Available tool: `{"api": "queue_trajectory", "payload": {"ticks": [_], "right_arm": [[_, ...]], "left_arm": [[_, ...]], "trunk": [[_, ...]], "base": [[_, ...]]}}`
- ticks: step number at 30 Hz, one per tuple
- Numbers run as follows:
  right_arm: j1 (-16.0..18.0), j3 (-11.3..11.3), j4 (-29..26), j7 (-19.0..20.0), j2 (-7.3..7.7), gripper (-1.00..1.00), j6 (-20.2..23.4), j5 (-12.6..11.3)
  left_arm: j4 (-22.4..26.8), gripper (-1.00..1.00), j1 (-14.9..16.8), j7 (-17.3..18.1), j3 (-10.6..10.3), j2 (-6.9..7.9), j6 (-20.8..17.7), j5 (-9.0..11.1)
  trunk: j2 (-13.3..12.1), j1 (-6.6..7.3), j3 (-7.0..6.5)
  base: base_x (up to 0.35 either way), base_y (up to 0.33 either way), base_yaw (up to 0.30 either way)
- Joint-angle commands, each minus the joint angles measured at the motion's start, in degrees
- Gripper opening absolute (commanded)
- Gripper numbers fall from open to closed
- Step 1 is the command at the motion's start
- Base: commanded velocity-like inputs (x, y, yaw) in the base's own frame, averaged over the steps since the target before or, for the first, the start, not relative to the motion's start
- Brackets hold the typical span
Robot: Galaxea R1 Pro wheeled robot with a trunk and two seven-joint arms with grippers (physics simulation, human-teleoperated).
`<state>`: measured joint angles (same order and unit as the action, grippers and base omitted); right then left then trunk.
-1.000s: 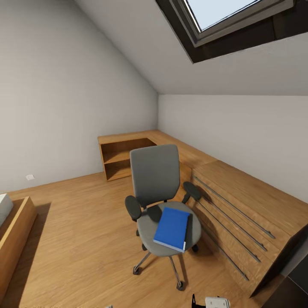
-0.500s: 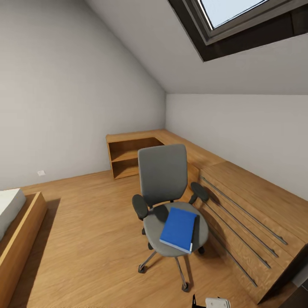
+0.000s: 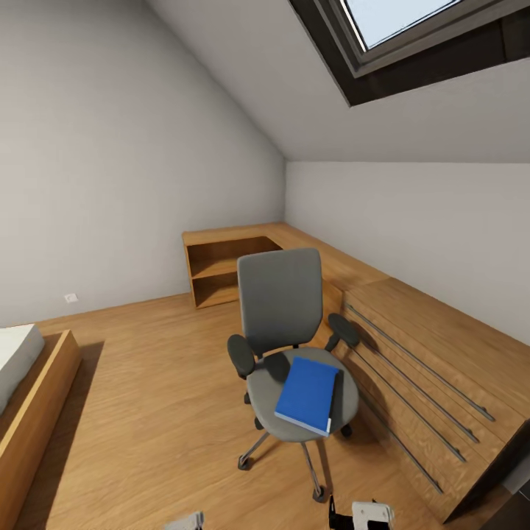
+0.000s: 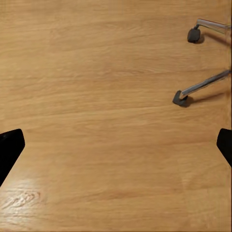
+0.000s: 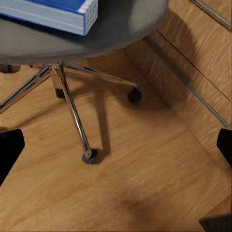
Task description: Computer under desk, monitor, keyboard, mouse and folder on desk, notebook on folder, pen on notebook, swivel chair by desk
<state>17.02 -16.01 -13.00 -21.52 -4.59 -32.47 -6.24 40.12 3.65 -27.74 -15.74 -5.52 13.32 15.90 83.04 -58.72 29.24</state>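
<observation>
The grey upholstered swivel chair with black armrests and a chrome star base (image 3: pixel 287 346) is seen in the head view standing on the light wooden plank floor (image 3: pixel 147 397), just beside a low light-wood cabinet with long metal handles (image 3: pixel 427 361) that runs along the right-hand wall and turns the corner into open shelves. A bright blue flat folder with white page edges (image 3: pixel 307 394) is lying on the chair seat, toward its front right part, and is touched by neither gripper. A wooden bed frame with a white mattress (image 3: pixel 26 390) is visible at the left edge, and a skylight (image 3: pixel 397 29) is set into the sloped ceiling.

The left gripper (image 4: pixel 116 145) is held wide open above bare floor: its two black fingertips (image 4: pixel 9 147) are seen at opposite edges of the left wrist view, with nothing between them and nothing touched. Two chrome chair legs ending in black casters (image 4: pixel 183 96) are seen off to one side, well apart from the fingers.

The right gripper (image 5: pixel 116 147) is likewise spread fully, its black fingertips (image 5: pixel 9 147) at opposite edges of the right wrist view, holding nothing. It is pointed at the chair's chrome base (image 5: pixel 72 111) and the floor beneath the seat; the folder's blue cover and white page edges (image 5: pixel 58 14) are seen on the grey seat beyond, apart from the fingers. The cabinet front (image 5: pixel 193 63) is seen close beside the chair.
</observation>
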Motion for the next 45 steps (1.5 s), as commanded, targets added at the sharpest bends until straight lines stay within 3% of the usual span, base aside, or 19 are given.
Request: {"api": "queue_trajectory", "payload": {"ticks": [1, 4, 6, 8, 9, 10, 12, 15, 20, 21, 27, 33, 39, 45], "right_arm": [[0.08, -0.40, -1.02, -0.27, 0.07, 1.00, -0.07, -0.67], [0.34, -0.17, -5.65, -0.42, 0.76, 1.00, 1.69, -0.87], [0.76, 0.10, -8.85, -0.46, 1.44, 1.00, 5.22, -0.94], [3.03, 0.32, -12.52, -0.27, 1.95, 1.00, 12.70, -1.01], [3.94, 0.37, -13.15, -0.22, 2.04, 1.00, 14.79, -1.02], [6.03, 0.45, -14.05, -0.17, 2.15, 1.00, 18.81, -1.10], [8.37, 0.66, -14.63, -0.13, 2.19, 1.00, 22.58, -1.49], [14.03, 1.85, -15.55, -0.10, 2.07, 1.00, 30.88, -4.40], [17.15, 3.37, -18.79, -0.18, 1.89, 1.00, 35.66, -11.73], [17.59, 3.49, -18.75, -0.02, 0.60, 1.00, 36.02, -13.95], [17.69, 3.53, -15.24, -0.19, -0.24, 1.00, 31.39, -13.89], [17.70, 3.48, -14.96, -0.05, -0.37, 1.00, 30.90, -13.89], [17.70, 3.46, -14.64, 0.10, -0.35, 1.00, 30.89, -13.81], [17.70, 3.50, -14.17, 0.15, -0.33, 1.00, 30.84, -13.73]], "left_arm": [[0.98, 1.00, 0.04, -0.43, -0.37, -0.02, -0.29, 0.65], [5.15, 1.00, 0.04, -1.16, -0.45, -0.19, -4.91, 0.73], [8.58, 1.00, 0.21, -2.08, -0.29, -0.19, -10.77, 0.90], [12.66, 1.00, 2.46, -2.90, 0.94, -0.19, -20.32, 1.27], [13.54, 1.00, 3.34, -3.01, 1.60, -0.21, -22.50, 1.51], [14.93, 1.00, 5.26, -3.17, 3.20, -0.24, -26.14, 2.28], [15.84, 1.00, 7.11, -3.23, 4.96, -0.25, -28.84, 3.50], [17.00, 1.00, 10.59, -3.01, 7.87, -0.19, -32.45, 7.37], [17.16, 1.00, 12.20, -2.82, 9.21, 0.27, -33.47, 10.02], [15.28, 1.00, 12.46, -2.65, 9.33, 0.88, -33.34, 10.26], [14.11, 1.00, 12.52, -2.50, 9.17, 1.32, -33.28, 10.30], [14.08, 1.00, 12.52, -2.50, 9.15, 1.30, -33.01, 10.02], [14.03, 1.00, 12.52, -2.49, 9.08, 1.18, -32.18, 7.52], [14.02, 1.00, 12.52, -2.56, 9.10, 1.13, -31.99, 6.53]], "trunk": [[0.03, 0.00, 0.06], [0.03, 0.00, 0.06], [0.03, 0.00, 0.06], [0.03, 0.00, 0.06], [0.03, 0.00, 0.06], [0.03, 0.00, 0.06], [0.03, 0.00, 0.06], [0.03, 0.00, 0.06], [0.03, 0.00, 0.06], [0.03, 0.00, 0.06], [0.03, 0.00, 0.06], [0.03, 0.00, 0.06], [0.03, 0.00, 0.10], [0.03, 0.00, 0.25]], "base": [[0.000, 0.000, 0.000], [0.000, 0.000, 0.000], [0.000, 0.000, 0.000], [0.000, 0.000, 0.000], [0.000, 0.000, 0.000], [0.000, 0.000, 0.000], [0.000, 0.000, 0.000], [0.000, 0.000, 0.000], [0.000, 0.000, 0.000], [0.000, 0.000, 0.000], [0.008, 0.000, 0.012], [0.231, 0.000, 0.217], [0.306, 0.000, 0.264], [0.270, 0.000, 0.201]]}}
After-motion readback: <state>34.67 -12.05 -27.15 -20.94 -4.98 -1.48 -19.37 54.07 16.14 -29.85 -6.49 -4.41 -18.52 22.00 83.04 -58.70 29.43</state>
